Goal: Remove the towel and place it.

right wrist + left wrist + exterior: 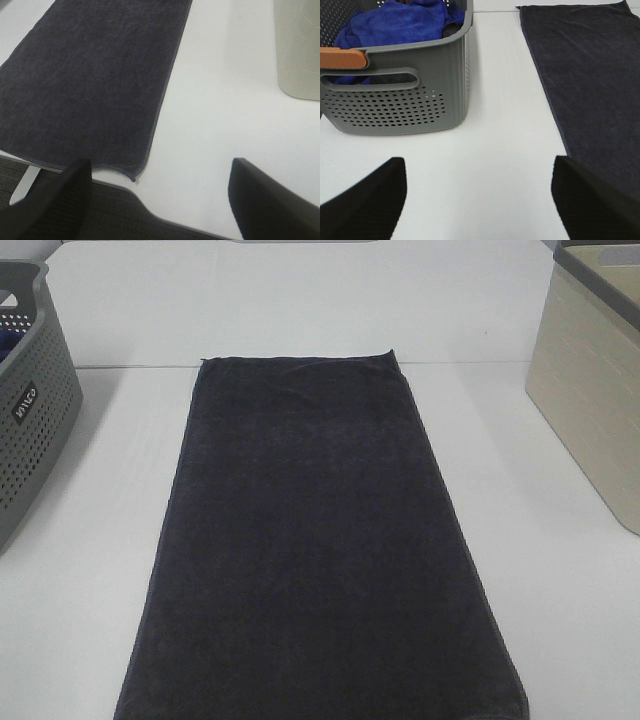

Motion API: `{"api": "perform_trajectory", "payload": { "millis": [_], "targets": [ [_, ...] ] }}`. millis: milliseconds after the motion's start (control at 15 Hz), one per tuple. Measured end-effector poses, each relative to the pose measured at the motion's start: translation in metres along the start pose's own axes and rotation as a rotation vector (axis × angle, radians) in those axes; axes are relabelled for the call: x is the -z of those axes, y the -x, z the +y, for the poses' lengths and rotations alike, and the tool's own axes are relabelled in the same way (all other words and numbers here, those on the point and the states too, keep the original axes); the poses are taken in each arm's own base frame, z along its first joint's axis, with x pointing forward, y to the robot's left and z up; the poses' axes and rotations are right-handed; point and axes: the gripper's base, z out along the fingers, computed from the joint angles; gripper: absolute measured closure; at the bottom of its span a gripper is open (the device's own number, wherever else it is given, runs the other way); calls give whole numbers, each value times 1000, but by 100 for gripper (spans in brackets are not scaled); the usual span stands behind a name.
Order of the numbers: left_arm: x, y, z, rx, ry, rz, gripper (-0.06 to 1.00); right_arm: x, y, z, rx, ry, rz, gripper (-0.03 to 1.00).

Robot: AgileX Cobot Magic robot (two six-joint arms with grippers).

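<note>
**Spotter:** Where is the towel (320, 550) sitting?

**Me:** It is lying flat and spread out along the middle of the table (560, 590), between the grey basket (30, 410) on my left and the beige bin (595, 380) on my right, apart from both. Its near end is reaching the table's front edge; in the right wrist view one corner is curling slightly right at that edge.

**Spotter:** And the claws?

**Me:** I am holding both wide apart with nothing in them. The left gripper (479, 200) is hovering over bare table between the basket and the towel's long hem. The right gripper (157, 200) is hanging over the front edge, just beside that near corner. Neither is touching cloth.

**Spotter:** What is worrying you?

**Me:** Mostly the pinch. The towel is lying flush, so if I am coming down too shallow the fingers could be sliding over the pile and closing on nothing. If only one side is catching, the long cloth may be swinging and dragging across the table. The basket is already holding blue cloth (395, 22), so I am judging that a careless sweep on the left could be snagging its rim. And the right claw is working near the drop-off, where a low approach might be clipping the table edge.
</note>
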Motion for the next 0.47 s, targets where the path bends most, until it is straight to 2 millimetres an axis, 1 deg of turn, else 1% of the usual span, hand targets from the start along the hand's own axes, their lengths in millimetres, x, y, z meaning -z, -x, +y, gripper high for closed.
{"api": "perform_trajectory", "payload": {
  "millis": [467],
  "targets": [
    [0,0,0,0,0,0,19,0,0,0,-2,4,0,22]
  ]
}}
